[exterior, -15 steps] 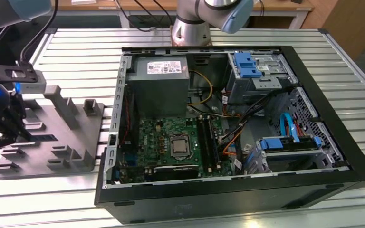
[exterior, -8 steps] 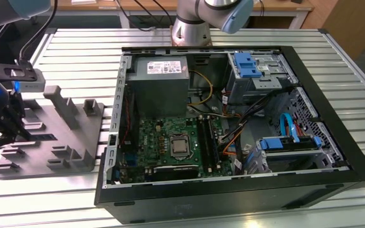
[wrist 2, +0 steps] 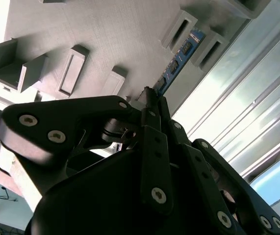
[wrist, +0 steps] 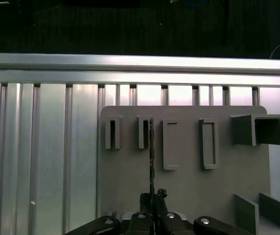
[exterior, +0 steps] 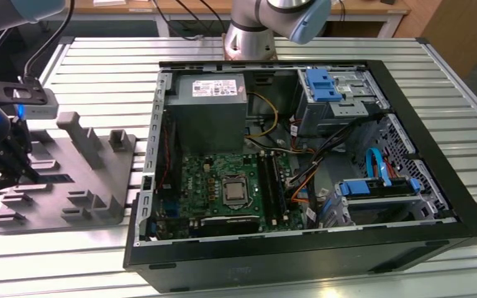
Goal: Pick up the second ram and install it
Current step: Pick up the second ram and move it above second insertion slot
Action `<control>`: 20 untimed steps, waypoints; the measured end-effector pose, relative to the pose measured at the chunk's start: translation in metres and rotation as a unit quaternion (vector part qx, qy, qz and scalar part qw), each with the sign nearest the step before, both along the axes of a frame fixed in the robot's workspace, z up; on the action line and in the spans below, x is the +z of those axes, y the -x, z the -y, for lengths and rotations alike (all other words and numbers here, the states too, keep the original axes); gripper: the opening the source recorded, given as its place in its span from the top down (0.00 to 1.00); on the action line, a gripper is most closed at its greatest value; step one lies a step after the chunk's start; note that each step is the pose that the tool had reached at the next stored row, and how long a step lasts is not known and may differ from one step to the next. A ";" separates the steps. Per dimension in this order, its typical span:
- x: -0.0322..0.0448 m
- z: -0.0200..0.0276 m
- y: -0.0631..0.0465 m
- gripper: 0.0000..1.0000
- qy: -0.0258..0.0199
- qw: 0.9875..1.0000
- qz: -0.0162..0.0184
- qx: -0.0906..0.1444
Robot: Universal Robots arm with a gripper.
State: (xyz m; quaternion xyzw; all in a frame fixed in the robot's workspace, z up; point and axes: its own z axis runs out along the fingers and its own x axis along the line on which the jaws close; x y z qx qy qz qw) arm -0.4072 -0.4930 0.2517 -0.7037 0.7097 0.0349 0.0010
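- The gripper [wrist 2: 149, 95] is hovering low over a gray fixture plate [wrist 2: 105, 34] at the exterior view's left.
- Its fingers [wrist 2: 155, 111] are pinching narrowly on one end of the second ram [wrist 2: 176, 58], the thin bluish stick.
- The stick's far end is sticking out in the air above the plate; in the first wrist view it is showing edge-on [wrist: 151, 156].
- The plate is lying on the slatted tabletop [exterior: 106, 81], beside the open computer case [exterior: 305, 261] with its green board [exterior: 213, 180].
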 end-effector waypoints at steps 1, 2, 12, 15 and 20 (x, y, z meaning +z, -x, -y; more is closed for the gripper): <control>0.0004 0.0000 0.000 0.86 0.000 1.000 0.000 0.000; 0.0008 0.0000 0.000 0.86 0.000 1.000 0.000 0.000; 0.0045 0.0000 0.000 0.86 0.000 1.000 0.000 0.000; 0.0062 0.0000 0.000 0.86 0.000 1.000 0.000 0.000; 0.0104 0.0000 0.000 0.86 0.000 1.000 0.000 0.000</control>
